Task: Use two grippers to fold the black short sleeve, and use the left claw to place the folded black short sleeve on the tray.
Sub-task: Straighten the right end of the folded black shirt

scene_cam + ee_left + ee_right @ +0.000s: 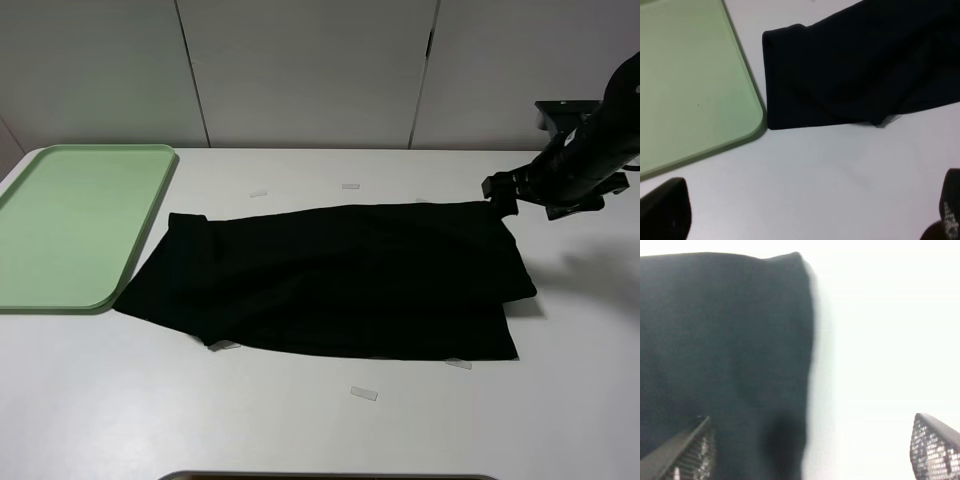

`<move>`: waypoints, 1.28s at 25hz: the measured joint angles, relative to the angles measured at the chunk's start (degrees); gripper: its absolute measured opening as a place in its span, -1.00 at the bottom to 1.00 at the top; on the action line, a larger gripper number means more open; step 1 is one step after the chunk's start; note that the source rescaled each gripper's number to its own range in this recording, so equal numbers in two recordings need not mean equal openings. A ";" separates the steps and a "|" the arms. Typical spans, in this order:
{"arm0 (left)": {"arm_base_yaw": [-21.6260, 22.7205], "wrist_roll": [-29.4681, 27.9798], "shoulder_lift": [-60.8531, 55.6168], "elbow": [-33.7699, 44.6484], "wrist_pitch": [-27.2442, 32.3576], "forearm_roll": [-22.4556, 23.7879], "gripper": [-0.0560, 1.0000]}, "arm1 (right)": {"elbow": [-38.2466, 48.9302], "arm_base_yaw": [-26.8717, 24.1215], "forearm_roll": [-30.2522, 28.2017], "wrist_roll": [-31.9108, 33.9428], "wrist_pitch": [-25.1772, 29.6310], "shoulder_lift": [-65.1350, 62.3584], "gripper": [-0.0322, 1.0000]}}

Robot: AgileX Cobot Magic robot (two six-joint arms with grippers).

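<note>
The black short sleeve (340, 280) lies flat on the white table, folded into a long band. Its left end (850, 70) almost touches the near corner of the light green tray (70, 225), which holds nothing (690, 85). My right gripper (500, 192) hovers at the shirt's far right corner. In the right wrist view it (810, 440) is open, one finger (687, 452) over the fabric (725, 350) and the other over bare table. My left gripper (807, 207) is open above bare table near the tray's corner, holding nothing. The left arm is out of the high view.
Small pale tape strips lie on the table around the shirt, one behind it (259, 194), another (350, 186) beside that, one in front (364, 393). A pale wall (300, 70) rises behind the table. A dark edge (330, 477) shows at the table's front.
</note>
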 joint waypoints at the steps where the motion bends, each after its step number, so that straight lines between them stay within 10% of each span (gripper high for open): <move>1: 0.00 0.00 0.00 0.00 0.00 0.00 1.00 | 0.00 -0.83 0.00 -0.06 0.12 0.15 0.72; 32: 0.00 0.00 0.00 0.00 0.00 0.02 1.00 | 0.00 -3.22 26.09 -20.29 5.15 8.27 1.00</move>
